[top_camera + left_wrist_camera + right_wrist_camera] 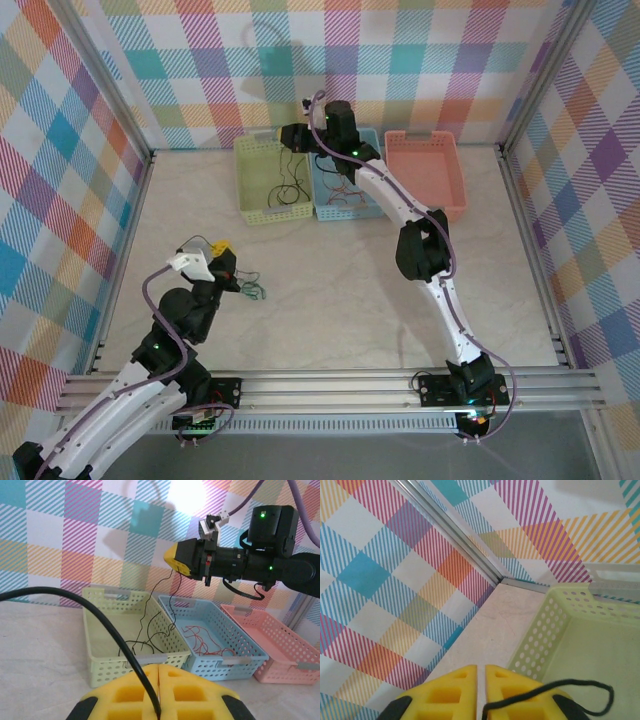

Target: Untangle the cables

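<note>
My left gripper (224, 250) (159, 667) hovers high over the left part of the table, shut on a black cable (100, 620) that arcs away to the left. A small green and black cable tangle (257, 291) lies on the table beside it. My right gripper (290, 135) (173, 560) (480, 669) hangs above the green basket (243, 185) (110, 670) (540, 635). Its jaws stand a narrow gap apart. A thin black cable (560, 684) (172, 592) still sits in that gap and dangles into the green basket. Red cable (200, 642) lies in the blue basket (345, 213) (220, 667).
A pink basket (425, 137) (280, 672) stands to the right of the blue one, all three in a row at the back wall. Checked walls and a metal frame (470, 550) enclose the table. The right arm (420, 250) stretches across the right middle.
</note>
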